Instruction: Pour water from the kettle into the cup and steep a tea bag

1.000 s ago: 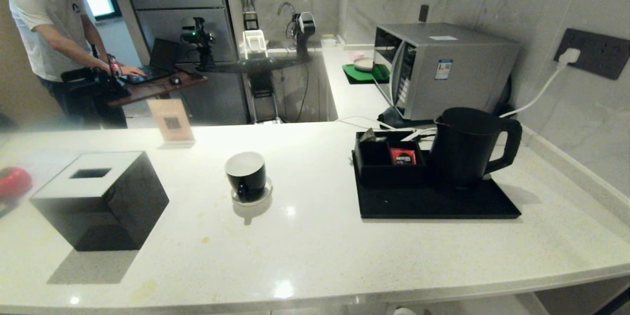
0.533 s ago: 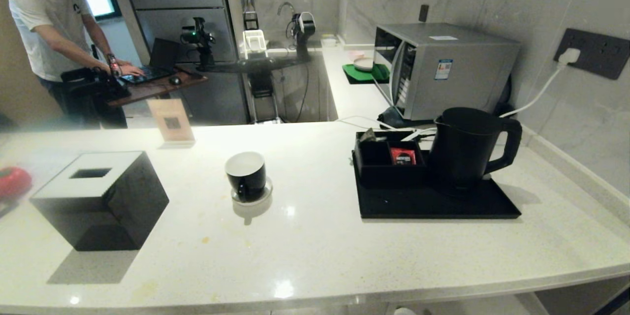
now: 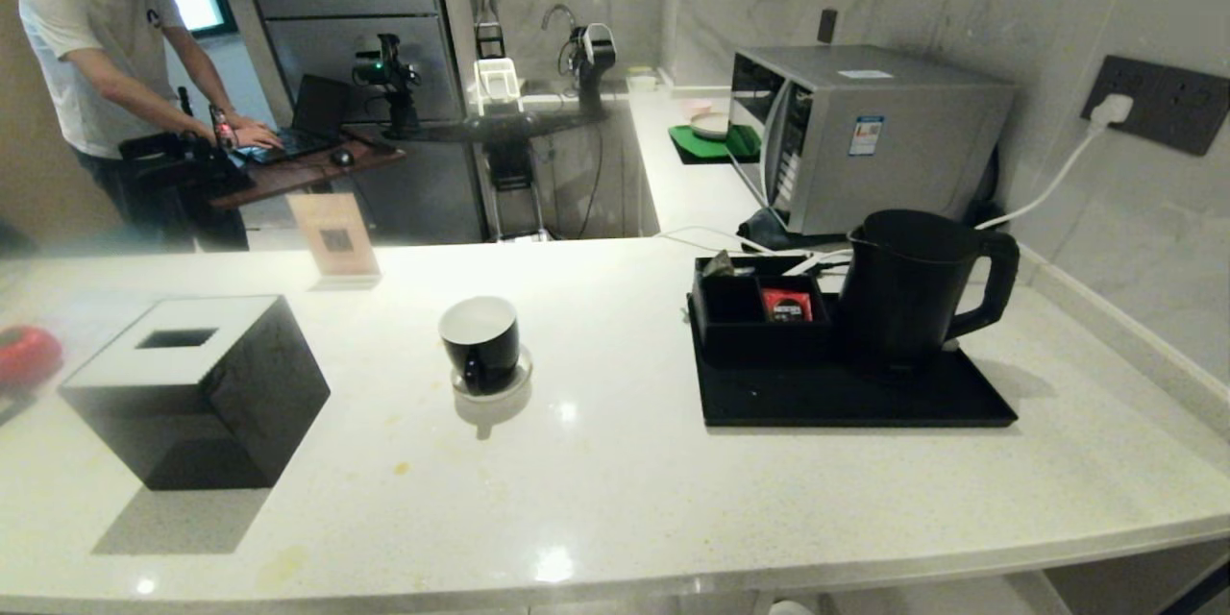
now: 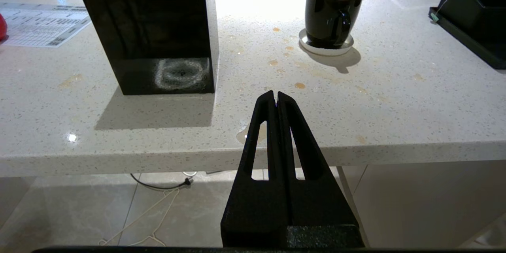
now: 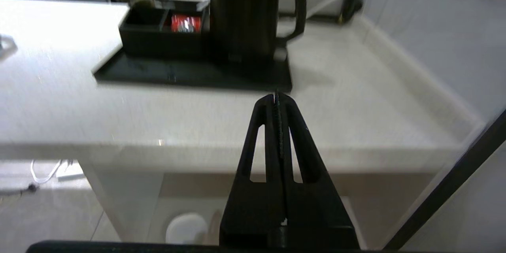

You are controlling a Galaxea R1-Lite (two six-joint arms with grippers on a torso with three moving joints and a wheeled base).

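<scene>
The matte black kettle (image 3: 908,288) stands on a black tray (image 3: 855,404) at the counter's right, handle toward the wall. The black cup (image 3: 480,341), white inside, sits on a small white saucer (image 3: 521,373) mid-counter. A grey-green tea bag (image 3: 719,264) pokes from the back corner of the black organiser box (image 3: 759,327). Neither arm shows in the head view. My left gripper (image 4: 276,95) is shut and empty, at the counter's front edge short of the cup (image 4: 333,14). My right gripper (image 5: 276,97) is shut and empty, before the tray's near corner and the kettle (image 5: 245,12).
A black tissue box (image 3: 202,384) stands at the left, a sign stand (image 3: 334,238) behind it. A red sachet (image 3: 786,305) lies in the organiser. A microwave (image 3: 865,130) and a white cable (image 3: 1047,187) sit behind the kettle. A person (image 3: 96,67) works at a desk far back left.
Nothing on the counter has moved. The person at the back has shifted slightly.
</scene>
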